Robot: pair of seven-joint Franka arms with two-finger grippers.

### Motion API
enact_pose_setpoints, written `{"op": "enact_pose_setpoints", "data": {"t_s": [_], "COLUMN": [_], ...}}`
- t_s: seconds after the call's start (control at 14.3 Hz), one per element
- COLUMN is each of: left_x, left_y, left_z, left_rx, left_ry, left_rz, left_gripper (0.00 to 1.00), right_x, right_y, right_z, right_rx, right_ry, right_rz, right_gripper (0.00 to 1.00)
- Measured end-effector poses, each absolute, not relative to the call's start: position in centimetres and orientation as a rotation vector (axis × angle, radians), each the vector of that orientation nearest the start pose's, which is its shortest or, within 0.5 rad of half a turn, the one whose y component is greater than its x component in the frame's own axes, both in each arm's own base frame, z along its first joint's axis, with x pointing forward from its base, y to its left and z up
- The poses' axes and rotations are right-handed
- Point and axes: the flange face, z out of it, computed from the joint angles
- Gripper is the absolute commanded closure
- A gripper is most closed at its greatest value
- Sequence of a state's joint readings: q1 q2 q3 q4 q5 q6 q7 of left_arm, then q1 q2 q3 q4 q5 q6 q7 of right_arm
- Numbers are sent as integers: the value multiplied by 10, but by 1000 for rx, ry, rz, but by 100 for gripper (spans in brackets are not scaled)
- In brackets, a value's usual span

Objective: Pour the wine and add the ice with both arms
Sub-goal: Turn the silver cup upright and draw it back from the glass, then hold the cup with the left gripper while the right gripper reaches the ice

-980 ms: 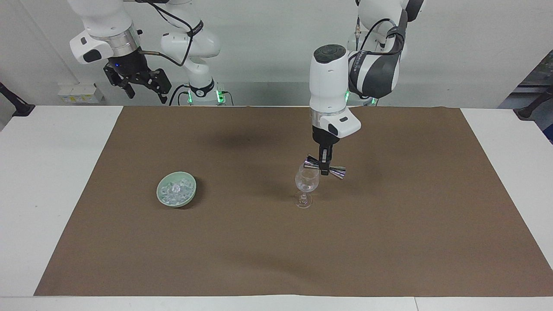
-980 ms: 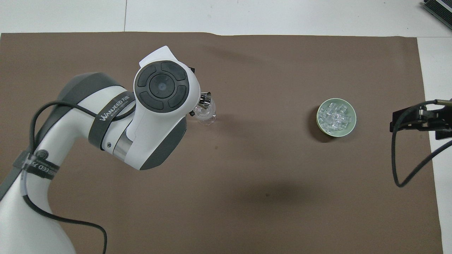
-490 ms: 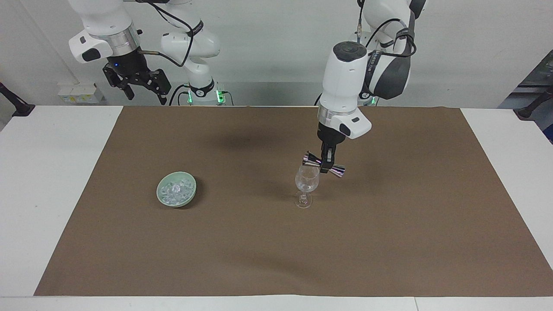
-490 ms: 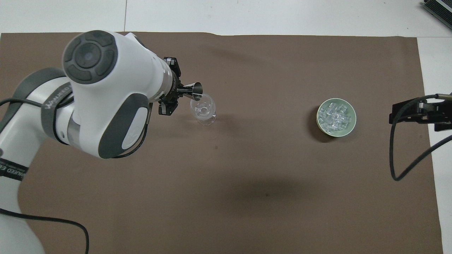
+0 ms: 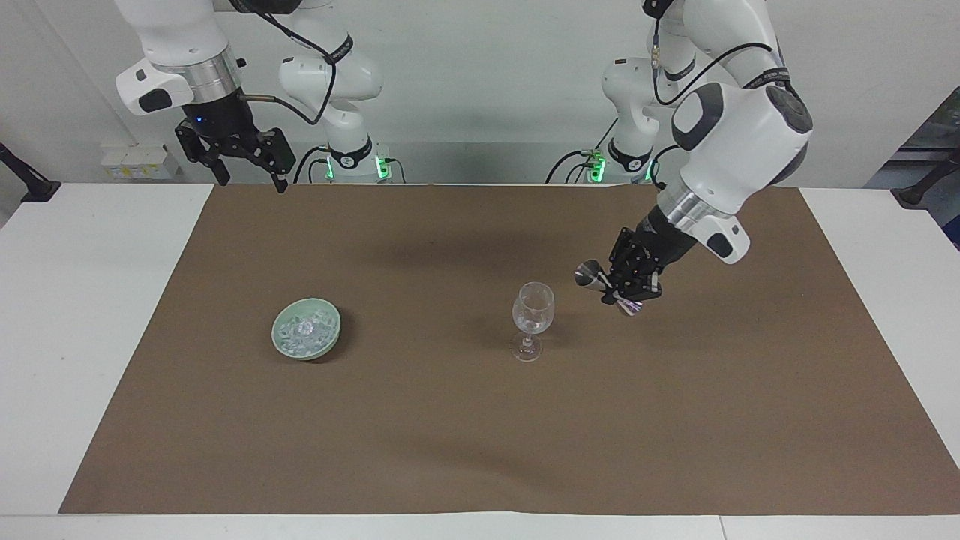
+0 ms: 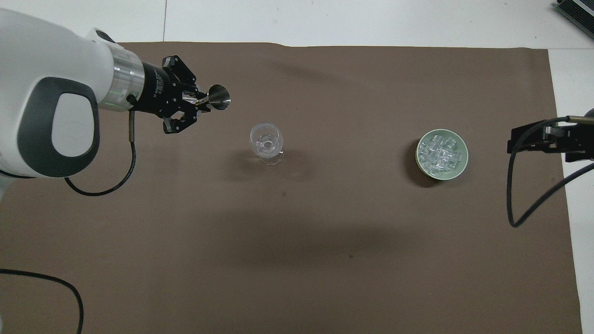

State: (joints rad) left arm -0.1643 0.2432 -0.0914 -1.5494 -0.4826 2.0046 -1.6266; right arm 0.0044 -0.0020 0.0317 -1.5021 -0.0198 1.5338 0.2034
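I'm holding the small steel double-cone jigger [image 5: 609,288] pinched in my left gripper [image 5: 627,286]; my right gripper [image 5: 244,169] is waiting with fingers spread wide. The clear glassy ice cubes [image 5: 304,331] in the pale green bowl [image 5: 330,334] look slippery and light, so I'm planning to pinch one across flat faces.

This is a robotics lab rather than a home or bar: two white jointed arms [image 5: 720,142] on lit bases stand at a plain white table [image 5: 90,315] covered with a brown paper sheet [image 5: 480,435], against a bare white wall with loose black cables [image 6: 524,208].
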Motion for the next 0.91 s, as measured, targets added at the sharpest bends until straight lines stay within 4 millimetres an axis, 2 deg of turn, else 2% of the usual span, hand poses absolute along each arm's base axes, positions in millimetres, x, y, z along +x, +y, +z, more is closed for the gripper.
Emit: {"op": "enact_pose_setpoints", "data": {"t_s": [0.21,0.35,0.7,0.91], "left_x": [641,644,636,624], "left_y": [-140,-102,-34,-3], "left_z": [518,498,447,413], "left_rx": [-2435,-2350,-2256,-2211], "left_ry": [-2639,-2731,-2848,-2893], "left_rz": [720,861,1087,1190], "left_gripper": [100,100,100,100], "right_x": [570,588,625,635], "right_y": [16,16,15,14], "right_z": [635,614,549,508], "right_rx": [-3144,-3142,-3145,-3148], "right_ry": [244,242,194,130], "right_rz": [-85,-92,-66,-66], "right_gripper": [0,0,0,0]}}
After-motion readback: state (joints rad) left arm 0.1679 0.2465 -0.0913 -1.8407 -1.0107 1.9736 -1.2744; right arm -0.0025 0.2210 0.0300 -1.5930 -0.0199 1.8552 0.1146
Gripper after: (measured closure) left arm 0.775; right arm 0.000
